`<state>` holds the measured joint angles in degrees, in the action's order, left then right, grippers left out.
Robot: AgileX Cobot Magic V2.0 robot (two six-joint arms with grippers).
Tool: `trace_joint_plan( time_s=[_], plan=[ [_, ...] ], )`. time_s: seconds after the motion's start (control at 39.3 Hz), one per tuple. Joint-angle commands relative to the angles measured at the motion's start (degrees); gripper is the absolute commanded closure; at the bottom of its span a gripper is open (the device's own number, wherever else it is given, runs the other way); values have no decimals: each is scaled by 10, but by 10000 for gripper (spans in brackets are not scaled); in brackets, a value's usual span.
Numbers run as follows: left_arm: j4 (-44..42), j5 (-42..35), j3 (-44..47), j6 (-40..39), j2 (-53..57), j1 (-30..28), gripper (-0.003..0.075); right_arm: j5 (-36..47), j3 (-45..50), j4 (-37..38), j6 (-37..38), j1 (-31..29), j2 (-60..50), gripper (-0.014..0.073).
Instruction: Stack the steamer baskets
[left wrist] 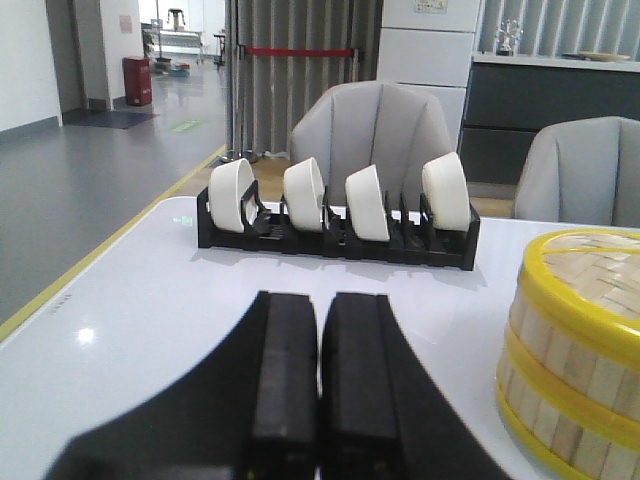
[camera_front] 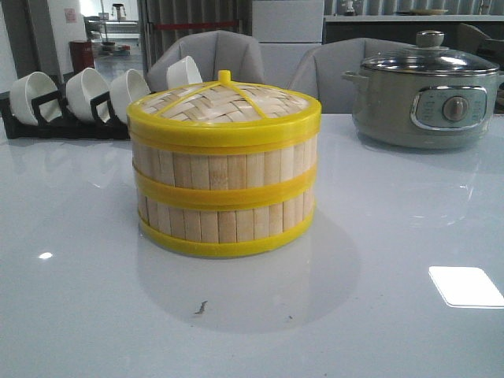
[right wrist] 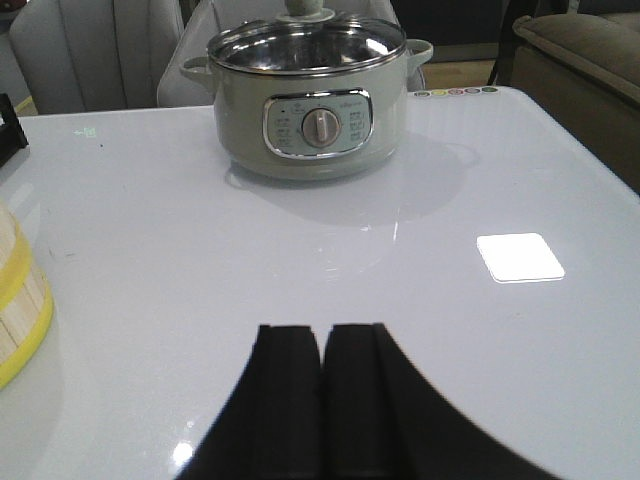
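Steamer baskets (camera_front: 224, 185) stand mid-counter (camera_front: 409, 331) as one upright column: two rings, lid (camera_front: 224, 106) seated on top, rims flush. Stack looks complete.

Left gripper (left wrist: 320, 385): jaws together, empty, pointing toward the bowl rack (left wrist: 335, 235); stack lies off to its right, near. Right gripper (right wrist: 325, 385): jaws together, empty, facing the electric pot (right wrist: 305, 100); stack lies off to its left, only its edge in view.

Neither arm touches it. Which arm is nearer: the left.
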<state>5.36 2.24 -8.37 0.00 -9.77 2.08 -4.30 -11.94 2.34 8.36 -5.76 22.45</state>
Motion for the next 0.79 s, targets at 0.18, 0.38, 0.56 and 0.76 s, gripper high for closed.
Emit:
trace_joint_plan(
  time_s=[0.18,0.38,0.56,0.76],
  plan=[
    [1,-124,80,4,63,-7,631,47,-18,3,-4,-4,1,538],
    [-11,-91,88,5,95,-7,631,47,-18,3,-4,-4,1,538],
    [-26,-80,88,5,109,-7,631,47,-18,3,-4,-4,1,538],
    [-26,-73,88,5,108,-7,631,47,-18,3,-4,-4,1,538]
  ],
)
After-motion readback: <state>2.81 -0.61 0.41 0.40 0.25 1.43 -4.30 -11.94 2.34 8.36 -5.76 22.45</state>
